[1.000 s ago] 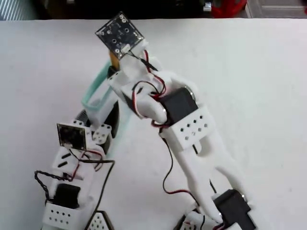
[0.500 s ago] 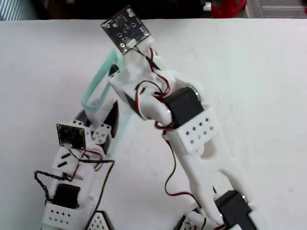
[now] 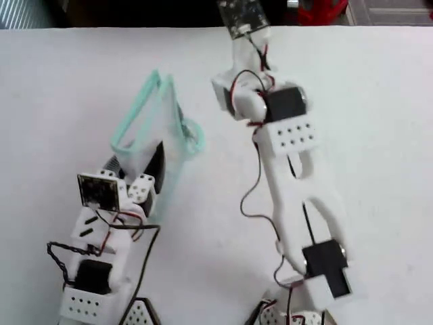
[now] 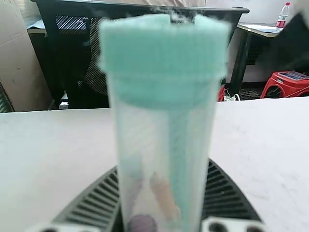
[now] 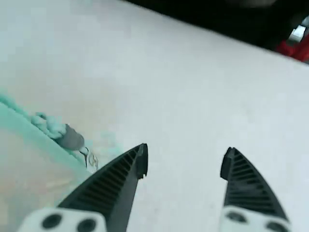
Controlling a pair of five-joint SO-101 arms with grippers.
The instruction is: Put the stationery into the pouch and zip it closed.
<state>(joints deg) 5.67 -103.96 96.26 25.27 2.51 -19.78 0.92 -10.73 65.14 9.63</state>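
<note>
A white table [image 3: 379, 101] takes up nearly the whole high view, with a dark strip of room along the top edge. A red object [image 3: 323, 10] sits at the upper right of that strip, and a pale striped surface [image 3: 24, 12] shows in the upper left corner. In the left wrist view, a black frame with a mesh panel [image 4: 72, 48] stands behind the table, next to brown cardboard [image 4: 17, 63]. Farther back are a red stool [image 4: 287, 82] and a desk [image 4: 263, 30] bearing a red-capped bottle [image 4: 282, 14].

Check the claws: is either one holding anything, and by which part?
The left claw grips the pouch by the end nearest that arm. The right claw is open and holds nothing.
</note>
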